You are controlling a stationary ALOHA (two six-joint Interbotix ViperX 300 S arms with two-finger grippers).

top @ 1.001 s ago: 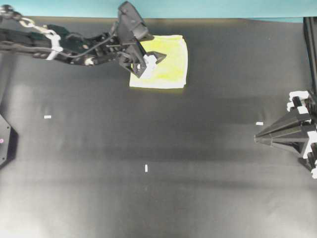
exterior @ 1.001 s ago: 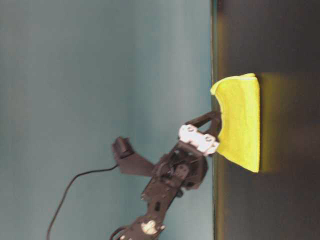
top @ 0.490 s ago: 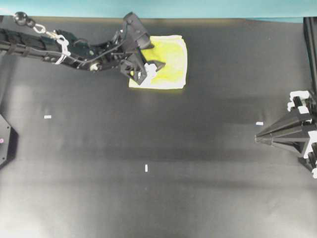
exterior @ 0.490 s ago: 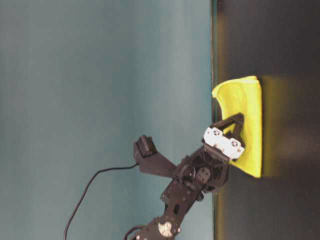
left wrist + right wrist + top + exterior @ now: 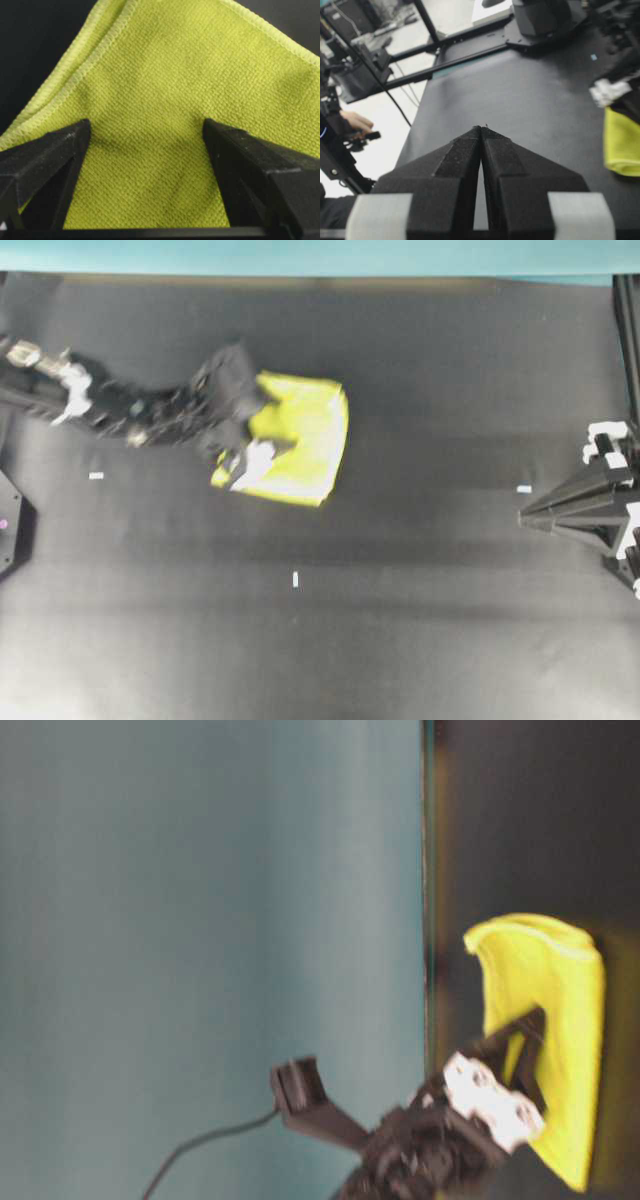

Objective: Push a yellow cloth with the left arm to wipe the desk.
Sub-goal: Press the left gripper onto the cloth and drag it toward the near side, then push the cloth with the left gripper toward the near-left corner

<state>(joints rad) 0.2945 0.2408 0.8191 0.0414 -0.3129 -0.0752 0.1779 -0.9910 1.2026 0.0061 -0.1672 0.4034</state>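
Yellow cloth (image 5: 300,440): lies flat on the desk (image 5: 400,620), directly under the left gripper (image 5: 262,452), extending ahead of its tips. Left gripper: fingers (image 5: 47,155) spread wide, pressed onto the fabric. Right gripper (image 5: 524,519): jaws closed tip to tip, empty, parked well apart at the desk's far side.

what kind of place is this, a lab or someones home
Most likely a robotics lab, not a home: two black robot arms work a matte black desk marked with white tape marks, and black metal frames with cables stand beyond the desk.
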